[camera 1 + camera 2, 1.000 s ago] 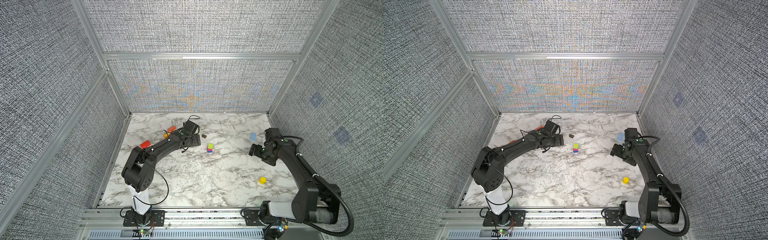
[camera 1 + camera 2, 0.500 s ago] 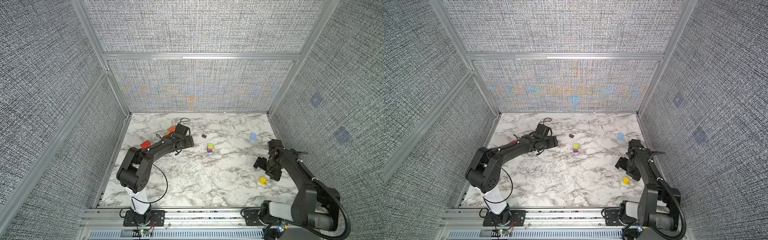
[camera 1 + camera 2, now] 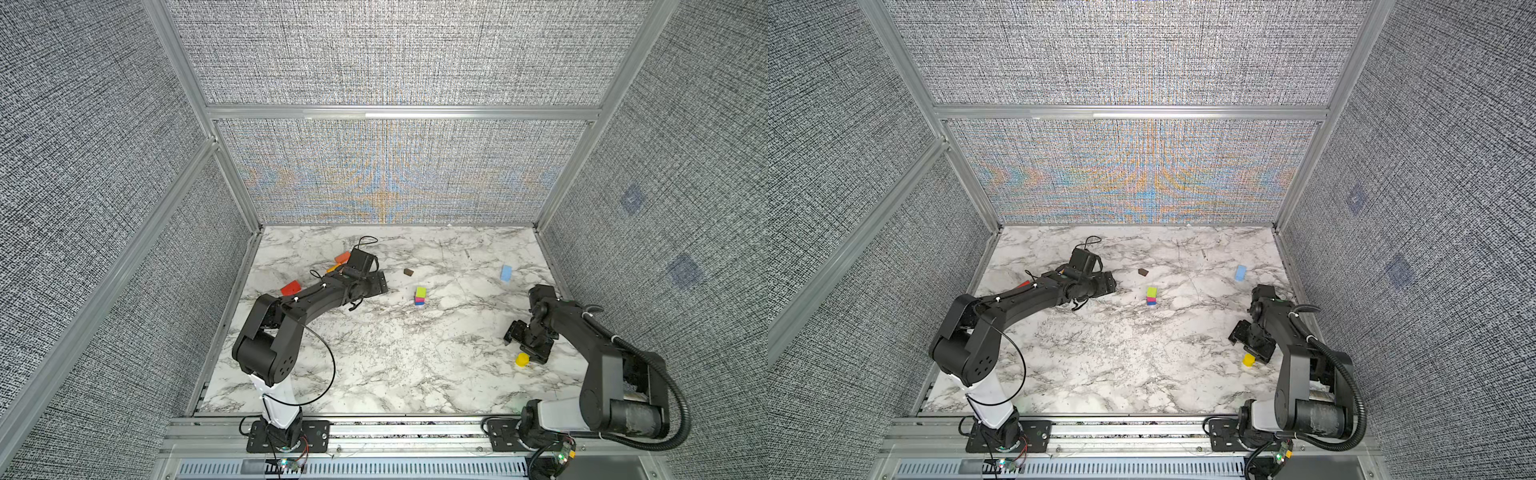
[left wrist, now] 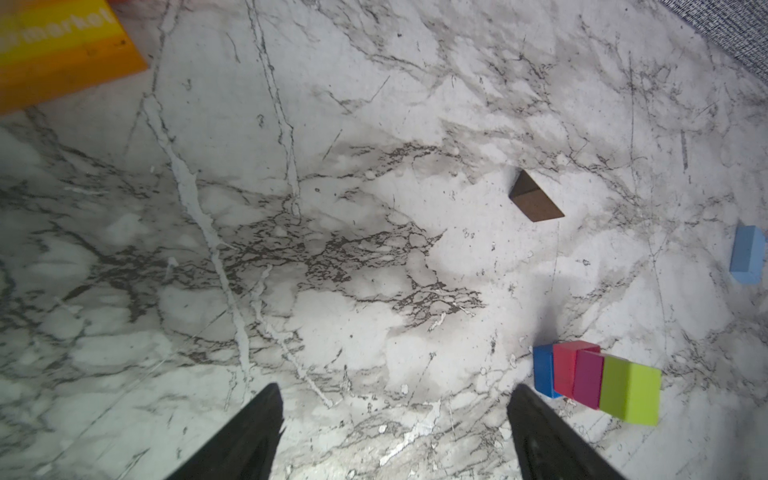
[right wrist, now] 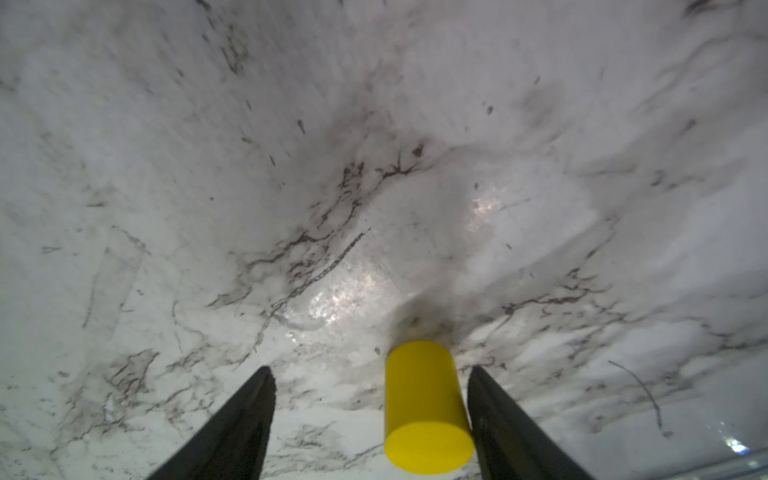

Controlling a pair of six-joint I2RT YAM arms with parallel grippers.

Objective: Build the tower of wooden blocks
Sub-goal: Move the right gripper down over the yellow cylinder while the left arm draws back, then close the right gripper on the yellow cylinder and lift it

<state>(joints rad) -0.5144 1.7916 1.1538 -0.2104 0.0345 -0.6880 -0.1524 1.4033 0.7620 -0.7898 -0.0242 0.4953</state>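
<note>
Right gripper (image 5: 370,370) moved to yellow cylinder (image 5: 424,407) by surface's (image 3: 395,365) right edge, astride, unclenched, pickup pending; left gripper (image 4: 397,386) released.

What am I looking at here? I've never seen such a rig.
Two robots, the left arm and the right arm, stand at the near edge of a marble table. Two pictures look down from overhead, nearly alike; the other two come from a camera on each wrist. Small painted blocks lie about: a short stack, a dark brown block, a light blue block, a red block, an orange block. The left fingers are open and empty. The right fingers straddle a yellow cylinder, not yet gripping it.
</note>
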